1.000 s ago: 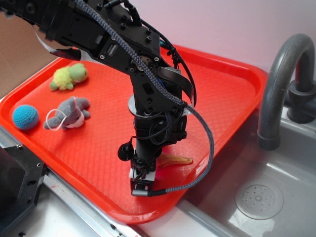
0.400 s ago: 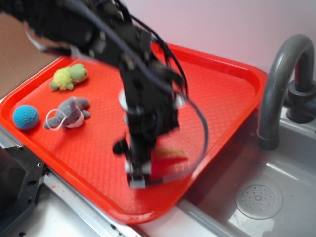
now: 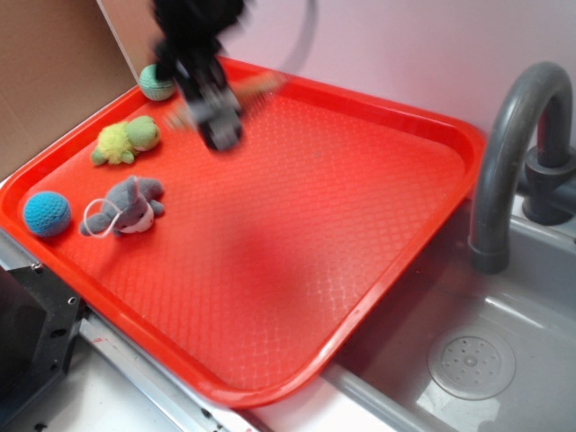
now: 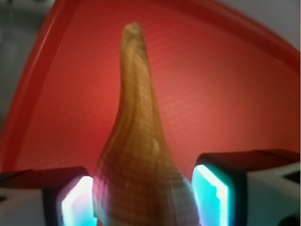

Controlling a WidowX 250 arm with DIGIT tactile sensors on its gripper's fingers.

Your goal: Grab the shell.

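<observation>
Tan, brown-striped shell [image 4: 136,155], long tapering tip, clamped in pincer [image 4: 141,197] w/ both pads touching.

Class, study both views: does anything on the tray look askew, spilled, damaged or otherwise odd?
Nothing looks damaged or spilled. The only unusual sight: the shell is off the tray, clamped in the gripper, point sticking forward. The exterior view is motion-blurred.

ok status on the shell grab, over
Gripper shut on the shell, lifted clear above the red tray. Shell's point sticks out ahead. Plush toys off to the side, nothing blocking.
</observation>
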